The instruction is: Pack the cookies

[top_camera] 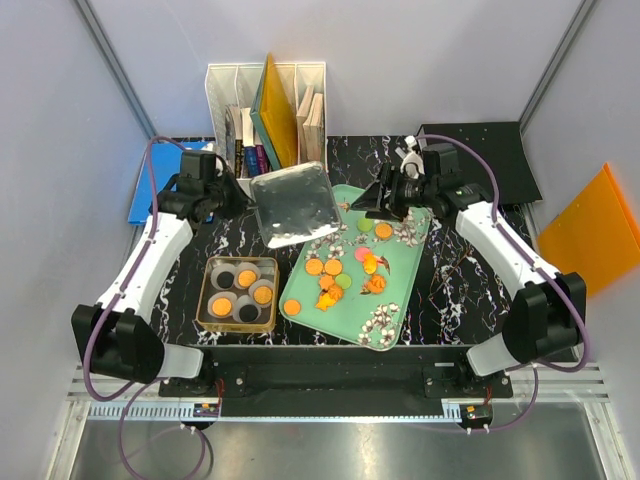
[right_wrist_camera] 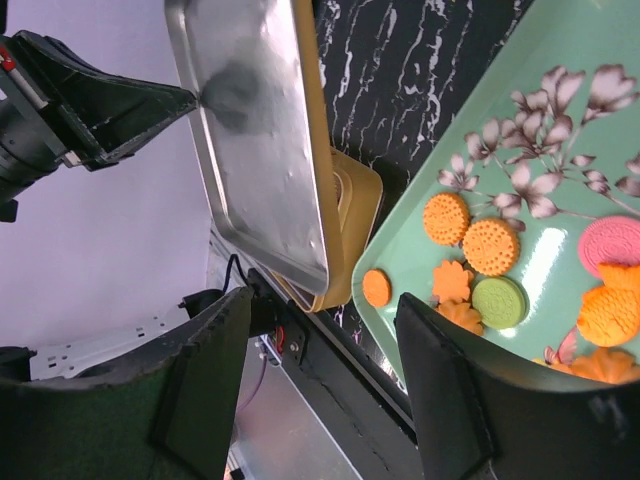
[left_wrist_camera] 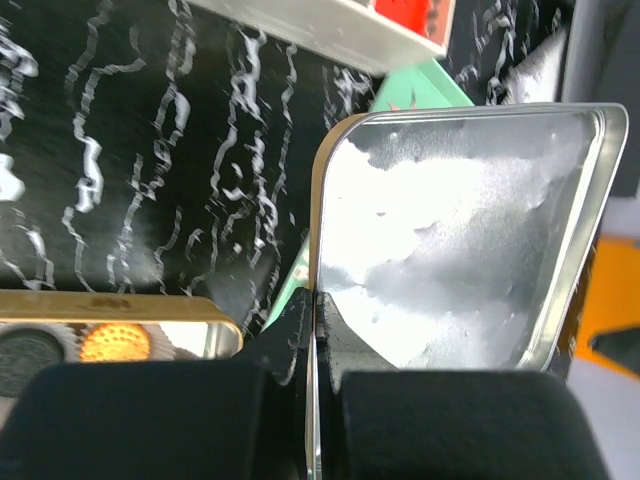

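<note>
The cookies [top_camera: 333,267], mostly orange with a pink and some green ones, lie on the mint-green tray [top_camera: 402,292]; more sit in paper cups in the gold tin [top_camera: 207,292]. My left gripper [top_camera: 245,200] is shut on the edge of the silver tin lid [top_camera: 292,205] and holds it tilted in the air between tin and tray. In the left wrist view the jaws [left_wrist_camera: 318,310] pinch the lid [left_wrist_camera: 460,230]. My right gripper [top_camera: 375,203] is open and empty above the tray's far end. In the right wrist view its fingers [right_wrist_camera: 322,305] frame the cookies [right_wrist_camera: 490,245], the tray [right_wrist_camera: 500,130] and the lid [right_wrist_camera: 255,130].
A white file holder [top_camera: 265,110] with books stands at the back, a blue sheet [top_camera: 150,185] at the back left, a black mat [top_camera: 490,150] at the back right. The tin [left_wrist_camera: 120,305] shows below the lid, an orange cookie [left_wrist_camera: 113,343] in it.
</note>
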Robot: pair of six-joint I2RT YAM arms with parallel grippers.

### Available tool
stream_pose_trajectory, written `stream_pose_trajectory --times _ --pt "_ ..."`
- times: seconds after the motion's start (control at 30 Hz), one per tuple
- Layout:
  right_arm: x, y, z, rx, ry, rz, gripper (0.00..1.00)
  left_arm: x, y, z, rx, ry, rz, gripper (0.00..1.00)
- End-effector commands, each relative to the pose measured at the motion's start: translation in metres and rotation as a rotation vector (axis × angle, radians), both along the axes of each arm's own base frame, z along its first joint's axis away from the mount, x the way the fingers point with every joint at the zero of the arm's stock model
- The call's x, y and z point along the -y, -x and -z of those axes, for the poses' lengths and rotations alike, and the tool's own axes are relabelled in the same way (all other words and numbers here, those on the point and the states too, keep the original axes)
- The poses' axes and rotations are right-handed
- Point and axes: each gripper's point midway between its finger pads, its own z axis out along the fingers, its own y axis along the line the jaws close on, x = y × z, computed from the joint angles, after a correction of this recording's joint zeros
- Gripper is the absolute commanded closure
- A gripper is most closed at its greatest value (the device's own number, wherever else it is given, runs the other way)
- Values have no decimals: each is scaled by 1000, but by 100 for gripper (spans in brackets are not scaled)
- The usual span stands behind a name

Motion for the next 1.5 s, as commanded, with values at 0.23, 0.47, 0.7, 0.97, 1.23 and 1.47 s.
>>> stream_pose_trajectory --times 0.23,0.47,0.7,0.97,1.23,1.47 --pt "-21 -25 -27 105 -87 -68 30 43 9 -45 139 137 154 100" --pt "-33 -28 -24 105 -99 -88 30 56 12 -42 129 142 194 100" --pt "-48 -26 -21 87 -136 -161 41 67 16 -42 133 152 239 100" --pt "-47 -22 -26 108 -138 -165 83 70 16 -47 151 159 260 95" --pt "-42 -12 -45 174 -138 -167 100 64 7 -52 144 185 231 66" --pt "-21 -9 -78 370 -17 -113 100 24 2 -21 12 255 32 43"
